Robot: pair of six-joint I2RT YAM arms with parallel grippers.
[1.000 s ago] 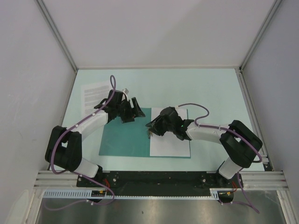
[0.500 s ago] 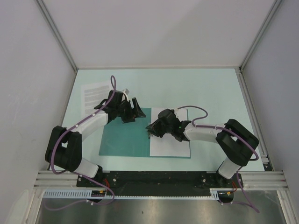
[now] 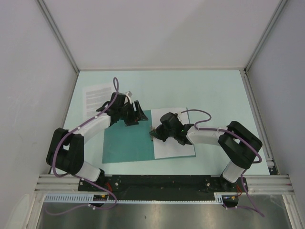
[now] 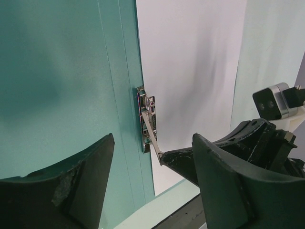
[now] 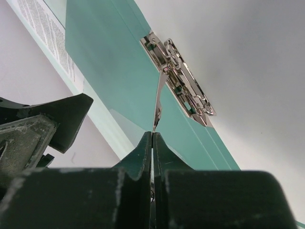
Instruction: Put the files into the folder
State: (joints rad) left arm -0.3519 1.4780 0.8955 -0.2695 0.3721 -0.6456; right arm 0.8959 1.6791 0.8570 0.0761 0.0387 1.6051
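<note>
Bright, even overhead light reaches you across the tabletop (image 3: 214, 90), shadows fall soft on the folder (image 4: 57, 71), the chrome clip (image 5: 178, 78) glints, and each wrist view's near foreground blurs.

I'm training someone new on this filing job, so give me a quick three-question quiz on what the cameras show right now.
1. True or false: the printed sheet already lies in the folder.
2. Which side of the open folder carries the blank sheet?
3. The right gripper is pinching: A) a folder corner; B) the clip lever; C) the printed sheet.

Key
1. False. It lies on the table, off to the far left of the folder.
2. The right arm's side.
3. B. The fingers are shut on the raised lever at the spine.
</note>
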